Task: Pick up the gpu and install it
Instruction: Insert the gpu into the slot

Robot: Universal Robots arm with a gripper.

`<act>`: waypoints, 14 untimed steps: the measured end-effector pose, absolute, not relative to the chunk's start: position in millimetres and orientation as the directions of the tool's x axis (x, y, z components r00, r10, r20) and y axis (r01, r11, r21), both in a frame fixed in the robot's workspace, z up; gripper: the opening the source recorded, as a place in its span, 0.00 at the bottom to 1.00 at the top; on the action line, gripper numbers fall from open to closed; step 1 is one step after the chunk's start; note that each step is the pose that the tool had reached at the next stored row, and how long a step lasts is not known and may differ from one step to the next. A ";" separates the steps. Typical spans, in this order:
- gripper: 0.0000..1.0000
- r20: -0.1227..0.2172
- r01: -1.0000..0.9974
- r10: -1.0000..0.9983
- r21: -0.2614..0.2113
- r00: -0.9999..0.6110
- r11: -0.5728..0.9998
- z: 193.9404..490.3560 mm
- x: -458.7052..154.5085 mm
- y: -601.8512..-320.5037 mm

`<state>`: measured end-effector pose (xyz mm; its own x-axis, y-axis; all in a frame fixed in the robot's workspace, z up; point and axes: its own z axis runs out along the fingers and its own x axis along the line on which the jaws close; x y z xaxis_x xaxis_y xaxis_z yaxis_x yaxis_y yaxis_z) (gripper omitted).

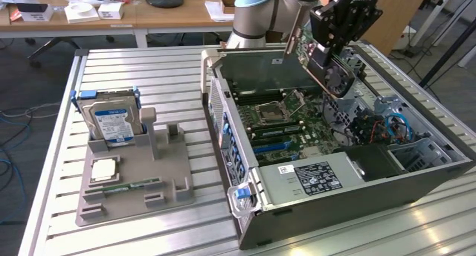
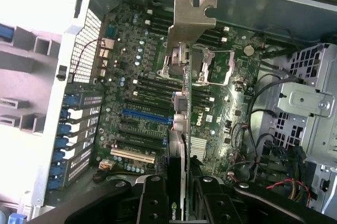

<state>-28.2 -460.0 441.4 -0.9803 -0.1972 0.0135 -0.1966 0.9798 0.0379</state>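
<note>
While the claw hangs above the open computer case, it has the gpu pinched between its fingers, jaws part-way closed on the thin card's two faces; so the card is up off the bench and in the air over the motherboard, touching nothing below as far as I can see. Look at the wrist view: the gpu runs edge-on away from the claw, with its pale metal bracket at the far end; my read is that gripping the end away from the bracket leaves the bracket and the card's lower edge free to meet the board. In the exterior view the card tilts, not squared to the blue slot; I'd call it carried, not seated. Over on the exterior view's left, well apart from the case, the grey holder has the hard drive upright in its cradle and the memory stick lying low; parts parked there, I'd say, so each can be picked cleanly.
</note>
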 end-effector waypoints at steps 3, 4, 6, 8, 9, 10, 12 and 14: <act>0.26 0.014 -0.217 -0.217 0.037 -0.976 0.975 441.3 -28.2 -459.9; 0.26 0.014 -0.223 -0.224 0.037 -0.975 0.974 441.3 -28.2 -459.9; 0.26 0.014 -0.238 -0.239 0.037 -0.971 0.971 441.2 -28.2 -459.9; 0.26 0.014 -0.254 -0.255 0.037 -0.967 0.966 441.1 -28.2 -459.8; 0.26 0.014 -0.263 -0.264 0.037 -0.965 0.964 441.1 -28.2 -459.9; 0.26 0.014 -0.272 -0.272 0.037 -0.962 0.962 441.0 -28.2 -459.9; 0.26 0.014 -0.292 -0.293 0.037 -0.956 0.956 440.8 -28.2 -459.8; 0.26 0.014 -0.312 -0.313 0.037 -0.950 0.949 440.7 -28.2 -459.8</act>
<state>-28.2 -459.8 440.7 -0.9498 -0.3126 0.0138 -0.3119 0.9494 0.0369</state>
